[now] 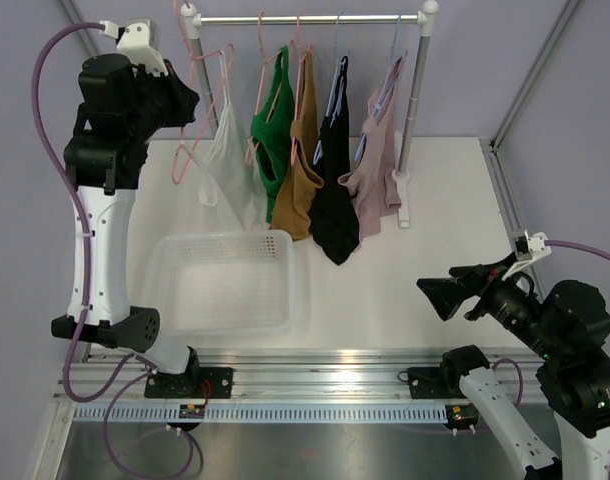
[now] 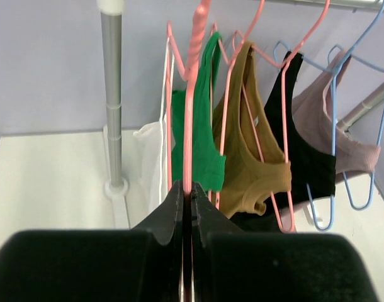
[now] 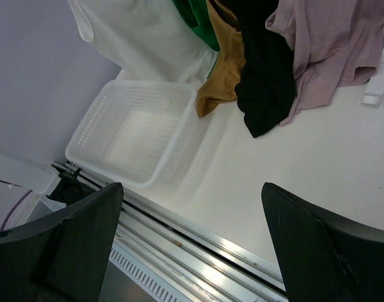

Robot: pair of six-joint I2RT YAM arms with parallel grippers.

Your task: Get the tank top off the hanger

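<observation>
Though on hangers [image 2: 193,75], five tank tops [image 1: 335,190]

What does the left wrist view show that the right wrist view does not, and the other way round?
Only the left wrist view: the left pincer shut on a pink hanger, and the rack pole. Only the right wrist view: the open right pincer, the white basket on the table, and the metal rail at the near edge. Both: the five hanging garments, the white top, green top, brown top, black top and mauve top.
</observation>
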